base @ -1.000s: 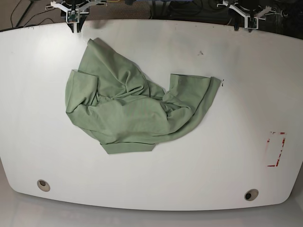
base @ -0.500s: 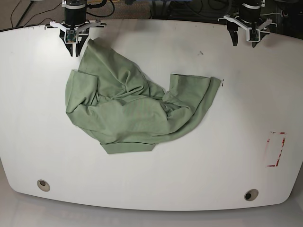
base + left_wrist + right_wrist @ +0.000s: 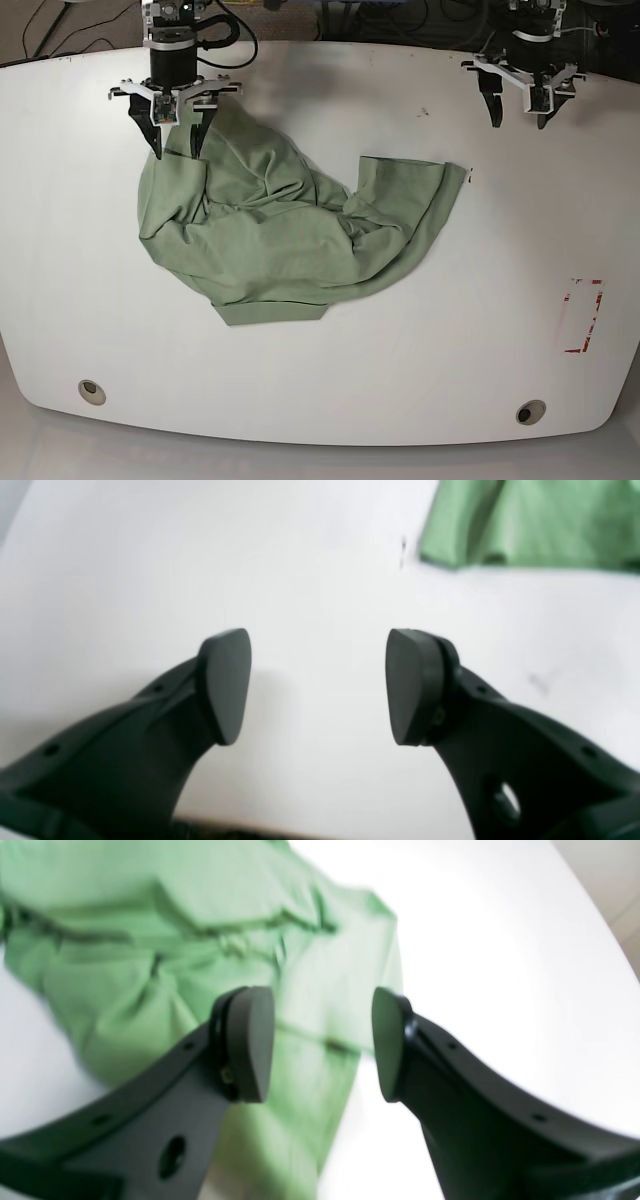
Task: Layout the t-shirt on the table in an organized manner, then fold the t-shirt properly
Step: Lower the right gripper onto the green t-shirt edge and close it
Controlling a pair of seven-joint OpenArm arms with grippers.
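The pale sage-green t-shirt (image 3: 280, 225) lies crumpled in a heap on the white table (image 3: 500, 260), left of centre. My right gripper (image 3: 177, 148) is open and hovers over the shirt's upper left part; in the right wrist view (image 3: 322, 1045) its fingers straddle green fabric (image 3: 150, 960) below. My left gripper (image 3: 518, 118) is open over bare table at the back right, apart from the shirt. In the left wrist view (image 3: 317, 685) only a shirt edge (image 3: 525, 525) shows far ahead.
Two round grommet holes (image 3: 91, 391) (image 3: 530, 411) sit near the front edge. A red-marked rectangle (image 3: 584, 316) is at the right. A small dark speck (image 3: 424, 111) lies near the back. Cables lie beyond the far edge.
Both arms have come forward from the table's far edge. The right gripper now hangs over the shirt's upper left; the left gripper has moved a little forward over bare table. The shirt has not moved.
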